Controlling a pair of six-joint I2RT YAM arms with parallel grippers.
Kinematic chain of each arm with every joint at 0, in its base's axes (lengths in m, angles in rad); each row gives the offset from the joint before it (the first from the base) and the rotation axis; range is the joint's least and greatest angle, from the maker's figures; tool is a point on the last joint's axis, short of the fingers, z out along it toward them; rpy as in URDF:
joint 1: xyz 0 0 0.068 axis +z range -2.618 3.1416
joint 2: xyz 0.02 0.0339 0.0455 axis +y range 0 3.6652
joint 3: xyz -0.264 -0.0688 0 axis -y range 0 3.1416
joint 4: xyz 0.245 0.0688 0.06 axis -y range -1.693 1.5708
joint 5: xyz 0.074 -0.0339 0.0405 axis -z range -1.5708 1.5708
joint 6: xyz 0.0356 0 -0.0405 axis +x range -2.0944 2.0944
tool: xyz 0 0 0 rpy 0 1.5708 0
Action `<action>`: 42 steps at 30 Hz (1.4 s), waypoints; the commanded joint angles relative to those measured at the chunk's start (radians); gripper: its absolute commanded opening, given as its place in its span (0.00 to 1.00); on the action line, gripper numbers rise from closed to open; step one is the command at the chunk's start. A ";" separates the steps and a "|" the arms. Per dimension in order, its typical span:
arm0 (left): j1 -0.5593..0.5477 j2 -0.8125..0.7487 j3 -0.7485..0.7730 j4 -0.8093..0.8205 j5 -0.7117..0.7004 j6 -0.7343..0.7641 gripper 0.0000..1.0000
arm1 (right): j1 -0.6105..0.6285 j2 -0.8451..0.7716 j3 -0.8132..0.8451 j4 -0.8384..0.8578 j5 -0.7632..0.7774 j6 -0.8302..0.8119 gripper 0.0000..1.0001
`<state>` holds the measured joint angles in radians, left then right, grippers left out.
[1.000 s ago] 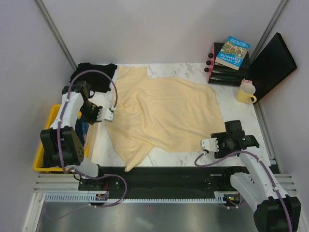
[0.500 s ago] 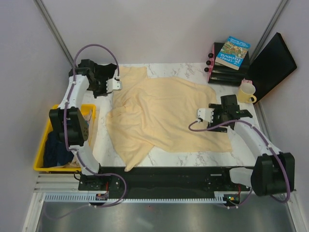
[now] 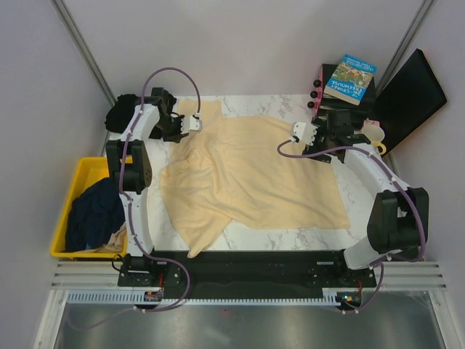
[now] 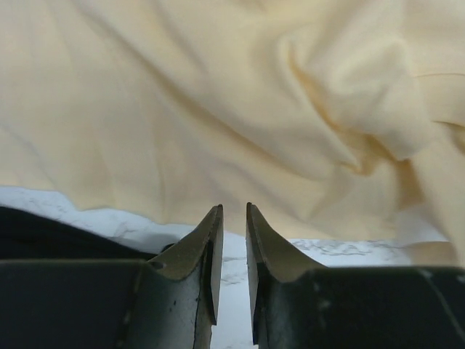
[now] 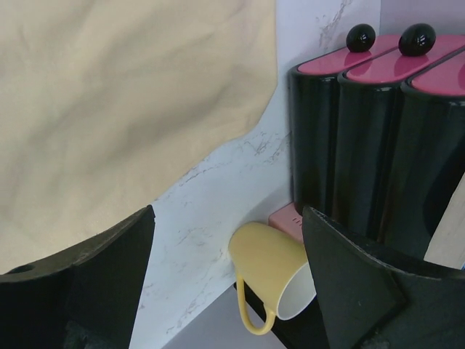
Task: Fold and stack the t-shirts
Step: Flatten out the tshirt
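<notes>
A large pale cream-yellow t-shirt (image 3: pixel 247 174) lies spread and rumpled over the marble table (image 3: pixel 247 105). A black t-shirt (image 3: pixel 120 113) is bunched at the back left corner. A dark navy t-shirt (image 3: pixel 91 214) sits in the yellow bin. My left gripper (image 3: pixel 195 123) hovers at the cream shirt's back left sleeve. In the left wrist view its jaws (image 4: pixel 234 211) stand a narrow gap apart with only bare marble between them, and the cream cloth (image 4: pixel 218 109) lies just beyond the tips. My right gripper (image 3: pixel 296 134) is wide open and empty (image 5: pixel 227 211) over the shirt's back right edge (image 5: pixel 109 109).
A yellow mug (image 3: pixel 372 134) (image 5: pixel 272 273) stands at the back right, close under the right arm. Behind it are black boxes with pink tops (image 5: pixel 349 138) carrying a book (image 3: pixel 350 78), and a black panel (image 3: pixel 410 98). The yellow bin (image 3: pixel 73 189) stands on the table's front left corner.
Both arms swung from the table's near side to its far side, left to the back left sleeve, right to the back right edge. The right jaws opened wide; the left jaws parted slightly.
</notes>
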<state>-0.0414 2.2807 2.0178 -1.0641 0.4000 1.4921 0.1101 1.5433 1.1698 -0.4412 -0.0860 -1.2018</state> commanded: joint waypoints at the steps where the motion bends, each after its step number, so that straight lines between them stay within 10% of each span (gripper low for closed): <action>1: 0.006 0.097 0.153 0.015 -0.052 -0.015 0.26 | 0.023 0.037 0.062 0.029 0.011 0.019 0.88; 12: -0.006 0.175 0.171 -0.065 -0.142 0.145 0.24 | 0.054 0.101 0.117 0.067 0.032 -0.028 0.88; 16: -0.014 0.209 0.194 -0.073 -0.191 0.155 0.02 | 0.065 0.118 0.126 0.081 0.032 -0.028 0.88; 21: -0.026 0.267 0.225 -0.053 -0.295 0.163 0.02 | 0.086 0.133 0.139 0.108 0.037 -0.035 0.87; 34: -0.043 0.310 0.110 0.735 -0.664 0.212 0.02 | 0.126 0.155 0.139 0.150 0.061 -0.010 0.87; 42: -0.051 0.367 0.141 0.952 -0.716 0.223 0.14 | 0.134 0.149 0.122 0.156 0.066 0.011 0.87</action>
<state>-0.0875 2.6167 2.1494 -0.2893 -0.2569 1.6726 0.2344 1.6882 1.2819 -0.3161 -0.0261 -1.2175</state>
